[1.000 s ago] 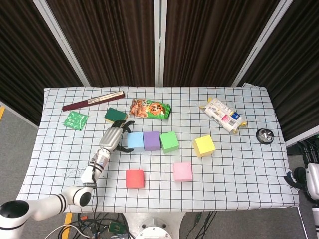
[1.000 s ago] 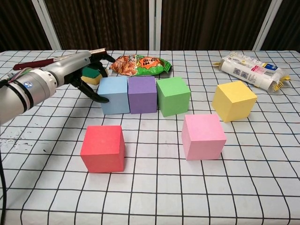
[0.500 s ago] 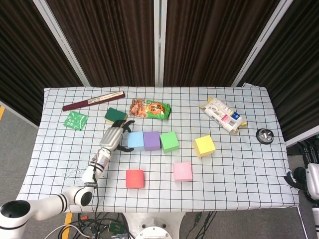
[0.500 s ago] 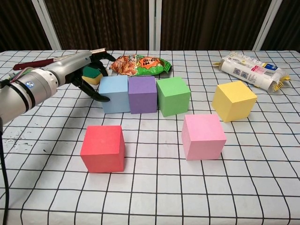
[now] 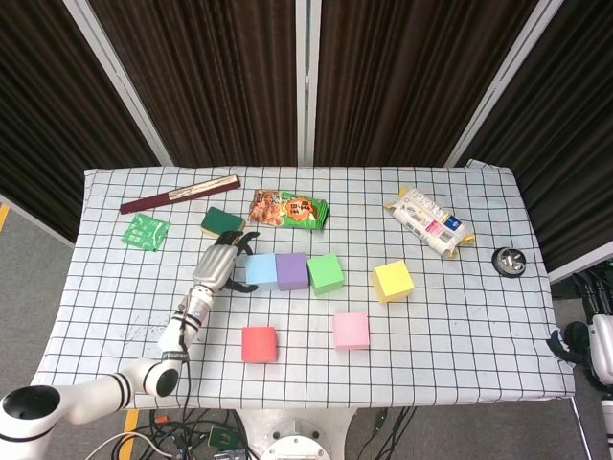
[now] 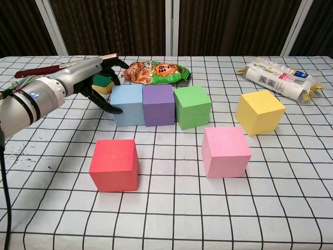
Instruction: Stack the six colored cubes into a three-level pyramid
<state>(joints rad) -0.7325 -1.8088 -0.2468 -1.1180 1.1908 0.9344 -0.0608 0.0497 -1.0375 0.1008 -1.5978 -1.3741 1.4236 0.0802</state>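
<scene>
On the checked tablecloth, six matte, sharp-edged cubes lie in a single layer. Three form a row at mid-table: the light blue cube, the purple cube touching it, and the green cube just beside the purple one, turned slightly out of line. The yellow cube sits apart to the right, rotated on the grid. Nearer the robot, the red cube and the pink cube rest well apart from each other. Cube faces appear smooth and uniform, like foam or painted block.

The left hand lies at the outer side of the light blue cube, dark fingers spread and curved, the lower fingertip against that cube's side face; it grips nothing. Of the right arm only a part shows at the table's right edge; its hand state cannot be told.

Behind the row lie a crinkled foil snack bag, a green-and-yellow sponge just behind the left hand, a small green sachet and a long dark red folded fan. A white wrapped packet and a small round metal object lie far right.
</scene>
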